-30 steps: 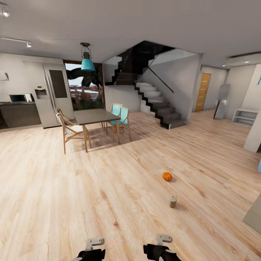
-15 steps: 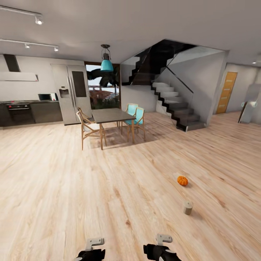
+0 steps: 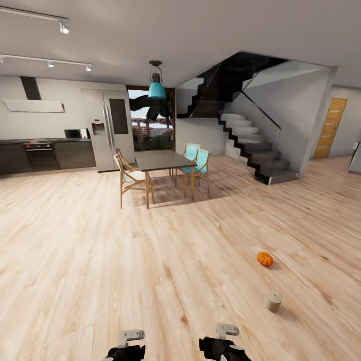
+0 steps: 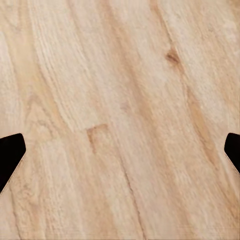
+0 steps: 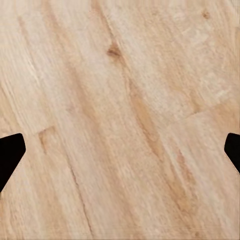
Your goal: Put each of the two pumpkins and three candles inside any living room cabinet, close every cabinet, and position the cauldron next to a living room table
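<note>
Down at the near edge of the head view, the left pincer and the right pincer hang low over the light wooden floor, side by side and holding nothing. Each wrist view looks straight at bare planks, with the left pincer's dark fingertips set wide apart at the picture's two edges, and the right pincer's fingertips spread just as wide.

Ahead of the right pincer and out to its right, a grey-beige candle stands upright on the floor. Beyond the candle, a little farther from the pincers, a small orange pumpkin sits on the planks; the two are near each other but apart, and neither is close to either pincer.

Far ahead of the left pincer stands a dark dining table with wooden chairs and turquoise chairs around it, under a teal hanging lamp. A dark staircase rises well ahead of the right pincer.
</note>
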